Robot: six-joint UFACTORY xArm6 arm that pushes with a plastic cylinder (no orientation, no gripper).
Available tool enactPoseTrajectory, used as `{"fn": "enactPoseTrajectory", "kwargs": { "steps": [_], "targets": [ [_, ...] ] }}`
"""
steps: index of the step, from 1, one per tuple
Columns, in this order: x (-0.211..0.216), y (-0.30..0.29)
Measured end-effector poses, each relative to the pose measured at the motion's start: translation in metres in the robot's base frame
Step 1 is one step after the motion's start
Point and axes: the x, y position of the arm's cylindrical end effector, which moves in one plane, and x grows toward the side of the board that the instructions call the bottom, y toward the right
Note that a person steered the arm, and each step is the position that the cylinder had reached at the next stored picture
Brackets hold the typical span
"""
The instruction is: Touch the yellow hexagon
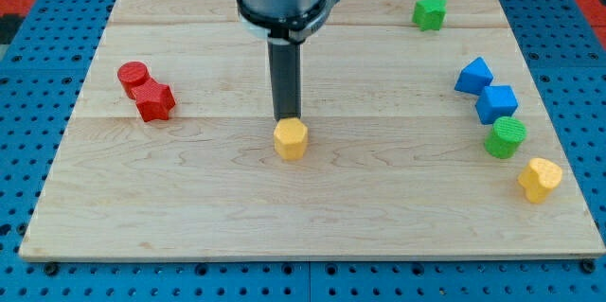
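The yellow hexagon [291,138] lies near the middle of the wooden board [189,198]. My tip [287,118] stands right at the hexagon's top edge, on its far side in the view, and looks to be touching it. The dark rod rises straight up from there to the arm's grey head at the view's top.
A red cylinder [133,76] and a red star-like block [153,101] sit at the view's left. A green star [429,12] is at the top right. A blue triangle [473,76], blue cube [496,103], green cylinder [506,137] and yellow heart-like block [539,179] line the right side.
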Motion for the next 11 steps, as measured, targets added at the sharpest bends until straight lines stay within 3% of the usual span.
{"fn": "enactPoseTrajectory", "kwargs": {
  "steps": [1,3,5,7,8,9,10,11],
  "targets": [
    [0.041,0.025],
    [0.069,0.100],
    [0.123,0.076],
    [0.087,0.061],
    [0.093,0.058],
    [0.134,0.048],
    [0.128,-0.001],
    [0.094,-0.005]
  ]
}}
